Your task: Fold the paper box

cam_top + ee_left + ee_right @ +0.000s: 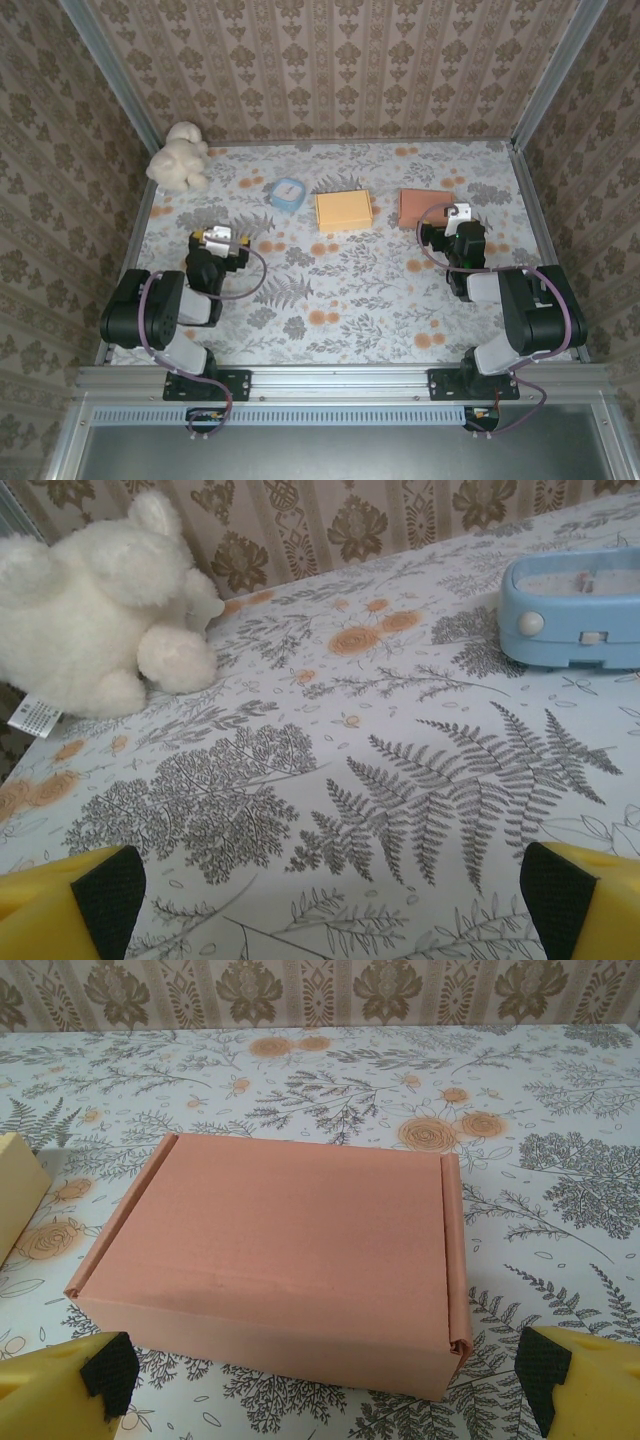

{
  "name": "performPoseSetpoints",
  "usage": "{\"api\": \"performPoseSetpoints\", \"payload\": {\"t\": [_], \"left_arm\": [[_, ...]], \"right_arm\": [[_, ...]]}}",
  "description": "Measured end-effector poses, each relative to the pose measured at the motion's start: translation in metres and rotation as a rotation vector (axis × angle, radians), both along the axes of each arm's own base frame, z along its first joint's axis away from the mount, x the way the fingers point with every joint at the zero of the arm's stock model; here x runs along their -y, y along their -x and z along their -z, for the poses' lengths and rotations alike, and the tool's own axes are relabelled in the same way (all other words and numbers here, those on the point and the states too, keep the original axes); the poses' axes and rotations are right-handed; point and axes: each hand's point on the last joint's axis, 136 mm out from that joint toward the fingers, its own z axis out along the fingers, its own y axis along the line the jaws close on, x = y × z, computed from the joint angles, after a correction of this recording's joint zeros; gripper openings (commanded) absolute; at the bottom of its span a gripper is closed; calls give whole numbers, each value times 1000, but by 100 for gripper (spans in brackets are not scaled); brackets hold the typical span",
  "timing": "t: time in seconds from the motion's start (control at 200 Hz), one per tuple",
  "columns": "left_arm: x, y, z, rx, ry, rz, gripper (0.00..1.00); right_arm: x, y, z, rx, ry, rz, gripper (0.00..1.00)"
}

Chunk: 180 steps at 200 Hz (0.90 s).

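Standing over the flower-printed table (pixel 340 290), I see both arms folded low near their bases, each reaching toward 12 o'clock.

The salmon paper box (pixel 427 208) lies toward 1 o'clock from the middle of the table. It is closed and flat on its base, with rolled edges along its two short sides. The right pincer (pixel 458 213) sits just at the box's 4 o'clock corner. From the right wrist the salmon paper box (pixel 270 1250) is close ahead, and the right pincer (pixel 325 1375) is spread wide. Its yellow fingers with black pads (pixel 105 1370) stand off either side of the near face, pinching nothing. I cannot tell whether a pad touches the cardboard.

At the box's 9 o'clock, a little apart from it, rests a closed yellow box (pixel 344 210), whose corner shows from the right wrist (pixel 15 1200). Further toward 9 o'clock is a small pale blue case (pixel 288 194), and at the far 10 o'clock corner of the table sits a white plush toy (pixel 178 157).

The left pincer (pixel 222 238) hangs over bare tablecloth at 7 o'clock from the blue case. From the left wrist its jaws are spread wide (pixel 332 895) with nothing between the pads (pixel 105 890). The plush toy (pixel 95 600) is at 10 o'clock there and the blue case (pixel 575 610) at 2 o'clock.
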Motion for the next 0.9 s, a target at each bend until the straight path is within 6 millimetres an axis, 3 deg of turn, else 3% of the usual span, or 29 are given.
{"api": "performPoseSetpoints", "payload": {"t": [0.085,0.22,0.45,0.9], "left_arm": [[-9,-19,-1,-51,31,-21,100],[-37,-47,-25,-33,88,-99,100],[-34,-40,-4,-126,107,-101,100],[-32,-39,-1,-139,108,-100,100]], "right_arm": [[0,0,0,0,0,0,100],[0,0,0,0,0,0,100],[0,0,0,0,0,0,100],[0,0,0,0,0,0,100]]}}
